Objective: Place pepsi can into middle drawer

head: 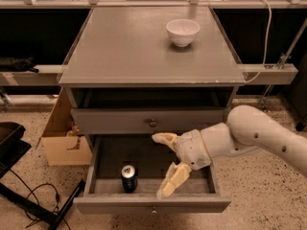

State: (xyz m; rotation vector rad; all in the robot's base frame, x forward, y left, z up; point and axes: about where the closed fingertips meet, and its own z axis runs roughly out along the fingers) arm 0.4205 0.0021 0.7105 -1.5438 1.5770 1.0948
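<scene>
1. Grey cabinet [129, 51], flat wide top, fills the middle of the scene; speckled floor around it.
2. The middle drawer [144, 155] is pulled out toward the near side, with its dark shallow tray open to view and its front panel nearest.
3. My arm [261, 135], white and rounded, comes in from the right and reaches left over the right part of the open tray.
4. The upper drawer front [115, 121] is grey and closed, sitting just above the open tray.
5. A cardboard box [61, 145] sits on the floor, left of the cabinet and right up against its side.
6. A white bowl [183, 31] stands upright on the cabinet top, far right area, well apart from everything else.
7. My gripper [161, 166] is over the tray, middle to right. My fingers [173, 178] are cream-coloured and spread wide, one pointing left near the upper drawer front and the other angled down toward the near edge. They are open and gripping nothing.
8. The pepsi can [129, 178] is inside the middle drawer, upright with its silver top up, in the near-left part of the tray. It is just left of my lower finger and not touching it.
9. A round knob [152, 123] sits at the centre of the upper drawer front, and a smaller knob [153, 209] on the near front of the middle drawer.
</scene>
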